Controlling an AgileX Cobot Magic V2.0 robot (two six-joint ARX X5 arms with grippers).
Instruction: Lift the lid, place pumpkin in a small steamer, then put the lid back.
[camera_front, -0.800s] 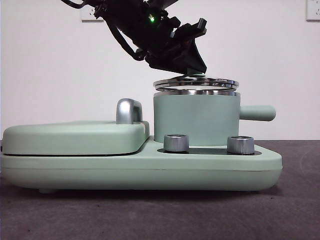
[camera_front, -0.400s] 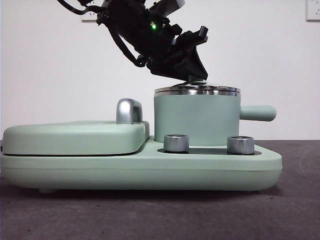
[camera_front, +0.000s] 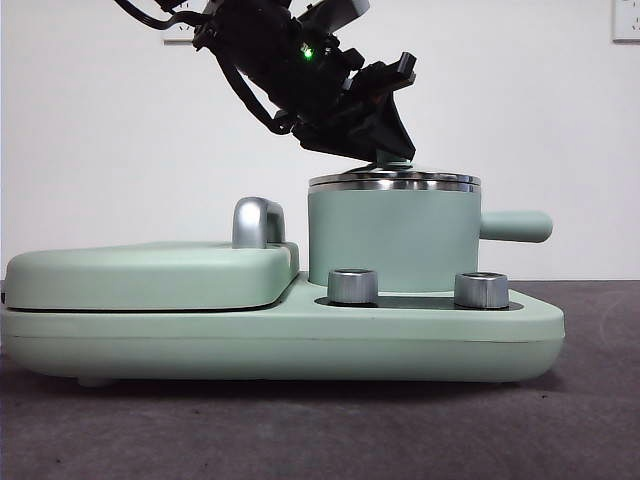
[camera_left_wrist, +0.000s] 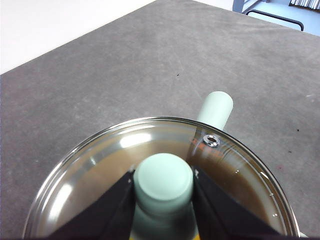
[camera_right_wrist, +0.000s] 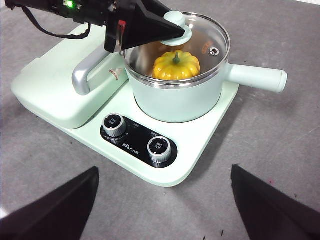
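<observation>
The glass lid (camera_front: 395, 181) with its steel rim sits flat on the small steamer (camera_front: 390, 240), a mint-green pot on the right side of the base. My left gripper (camera_front: 385, 150) reaches down from the upper left and is shut on the lid's mint knob (camera_left_wrist: 163, 177); both black jaws press its sides. Through the glass of the lid (camera_right_wrist: 205, 37), the yellow-orange pumpkin (camera_right_wrist: 176, 66) rests inside the steamer (camera_right_wrist: 180, 102). My right gripper (camera_right_wrist: 164, 169) hangs open, well above and in front of the appliance, holding nothing.
The steamer's stubby handle (camera_front: 515, 226) sticks out to the right. The wide mint base (camera_front: 280, 335) carries two silver knobs (camera_front: 352, 286) at the front. A flat mint grill cover (camera_front: 150, 272) with a metal handle (camera_front: 256, 222) lies left of the pot.
One second ago the lid hung tilted just above the pot's rim. It has come down and now lies seated on the rim, with my left gripper still on its knob.
</observation>
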